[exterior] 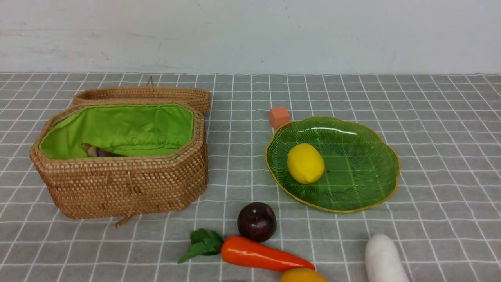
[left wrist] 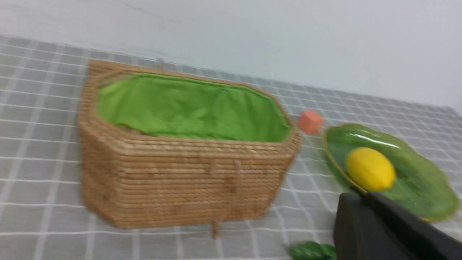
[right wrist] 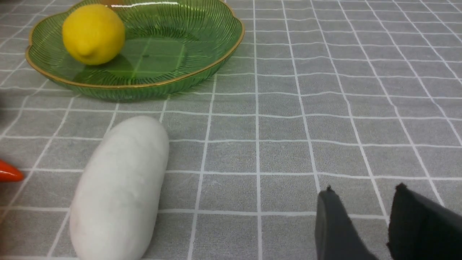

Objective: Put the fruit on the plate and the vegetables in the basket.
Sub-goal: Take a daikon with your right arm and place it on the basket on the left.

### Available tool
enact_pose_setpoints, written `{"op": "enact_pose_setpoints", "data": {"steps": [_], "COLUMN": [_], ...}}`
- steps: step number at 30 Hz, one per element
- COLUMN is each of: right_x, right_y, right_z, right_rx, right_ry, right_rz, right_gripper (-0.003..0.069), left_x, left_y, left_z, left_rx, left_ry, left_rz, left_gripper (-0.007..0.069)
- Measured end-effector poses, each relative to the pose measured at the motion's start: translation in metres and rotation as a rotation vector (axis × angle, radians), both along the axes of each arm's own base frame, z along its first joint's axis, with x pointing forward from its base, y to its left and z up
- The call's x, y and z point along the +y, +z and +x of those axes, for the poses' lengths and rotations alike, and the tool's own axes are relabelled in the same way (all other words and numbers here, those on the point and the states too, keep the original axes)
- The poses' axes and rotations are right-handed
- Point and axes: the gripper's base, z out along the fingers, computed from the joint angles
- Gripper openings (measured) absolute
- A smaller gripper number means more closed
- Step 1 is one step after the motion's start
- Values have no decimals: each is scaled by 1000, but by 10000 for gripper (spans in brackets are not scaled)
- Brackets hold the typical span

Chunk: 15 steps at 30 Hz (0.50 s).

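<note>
A yellow lemon [exterior: 305,163] lies on the green leaf-shaped plate [exterior: 364,184]. The open wicker basket [exterior: 125,184] holds a purple stalk [exterior: 100,151] on its green lining. Near the front edge lie a dark maroon plum [exterior: 256,221], an orange carrot [exterior: 258,253], the top of an orange-yellow fruit [exterior: 303,275] and a white radish [exterior: 384,260]. Neither gripper shows in the front view. My left gripper [left wrist: 361,193] is shut and empty, with the basket [left wrist: 187,173] and lemon [left wrist: 370,168] beyond it. My right gripper [right wrist: 364,189] stands open over bare cloth, to one side of the radish [right wrist: 121,187].
A small orange cube [exterior: 279,117] sits just behind the plate's far left rim. The basket's woven lid [exterior: 145,95] lies flat behind the basket. A grey checked cloth [exterior: 438,125] covers the table, with a white wall behind.
</note>
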Motion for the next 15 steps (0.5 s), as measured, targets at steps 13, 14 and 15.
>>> {"op": "enact_pose_setpoints", "data": {"steps": [13,14,15], "right_x": [0,0,0], "right_y": [0,0,0], "right_z": [0,0,0], "right_rx": [0,0,0], "right_ry": [0,0,0], "right_rz": [-1,-1,-1], "right_gripper": [242,242,242], "left_x": [7,8,8], "left_y": [-54,-60,-68], "left_z": [-11,-10,-9], "left_rx": [-29,-15,10], "left_ry": [192,207,220], "left_rz": [370,386,400], "left_gripper": [-8,-8,-8]}}
